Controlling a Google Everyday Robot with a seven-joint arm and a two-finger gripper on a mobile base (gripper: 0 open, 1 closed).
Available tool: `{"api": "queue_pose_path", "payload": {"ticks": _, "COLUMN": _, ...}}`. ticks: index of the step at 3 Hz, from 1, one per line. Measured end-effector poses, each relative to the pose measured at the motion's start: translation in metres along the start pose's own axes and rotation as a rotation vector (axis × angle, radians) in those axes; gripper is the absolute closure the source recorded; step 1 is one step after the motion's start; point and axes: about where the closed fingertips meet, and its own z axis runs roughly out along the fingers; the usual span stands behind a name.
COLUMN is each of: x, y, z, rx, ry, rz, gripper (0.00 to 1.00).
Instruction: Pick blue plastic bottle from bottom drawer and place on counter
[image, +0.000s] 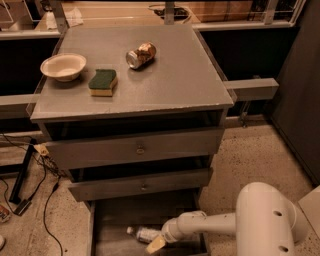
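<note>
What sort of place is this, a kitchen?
Probably a lab or workshop mock-up, not a home kitchen: a grey counter holding a bowl, sponge and can, loose cables on the floor, and a robot's gripper in the bottom drawer beside the blue plastic bottle.

I have one view only, high up and in front of the cabinet, tilted down across the tabletop to the bottom drawer at the view's lower edge; the gripper sits there, reaching in from the right.
</note>
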Motion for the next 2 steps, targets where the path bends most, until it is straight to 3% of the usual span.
{"api": "queue_pose_path", "payload": {"ticks": 2, "x": 0.0, "y": 0.0, "z": 0.0, "rx": 0.0, "ry": 0.0, "rz": 0.0, "gripper": 0.42}}
